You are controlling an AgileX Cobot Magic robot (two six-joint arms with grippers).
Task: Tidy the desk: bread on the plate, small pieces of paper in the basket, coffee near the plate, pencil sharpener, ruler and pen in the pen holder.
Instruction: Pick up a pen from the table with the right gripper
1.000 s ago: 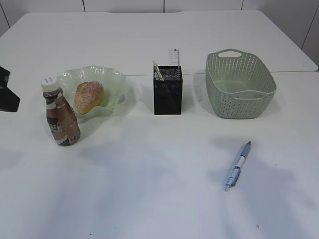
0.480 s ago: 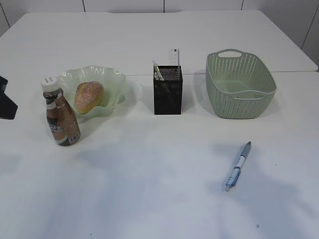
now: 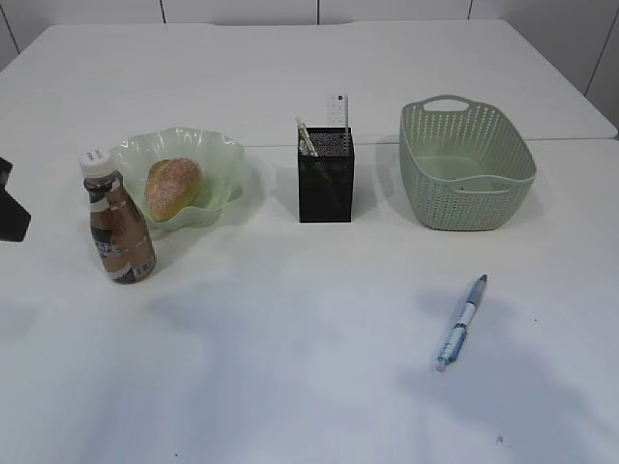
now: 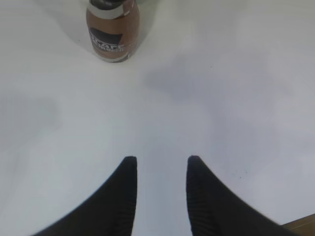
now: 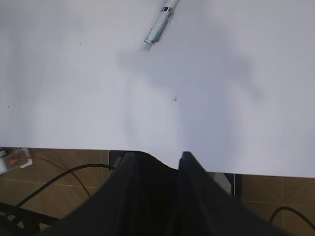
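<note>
I see both tools part-open, empty | pen (image 3: pixel 461 323) lies loose on worktop (image 3: pixel 290 367), well apart from pen holder (image 3: pixel 325 176) | risk: round pen rolls if nudged off-centre

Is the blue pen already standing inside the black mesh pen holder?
No, the blue pen lies flat on the white desk, apart from the black mesh pen holder.

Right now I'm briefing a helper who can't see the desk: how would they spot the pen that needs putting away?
On the white desk, find the green basket at the right. In front of it, nearer the desk's front edge, lies the pen, alone. It is slim, pale blue and lying flat, unlike everything else there.
</note>
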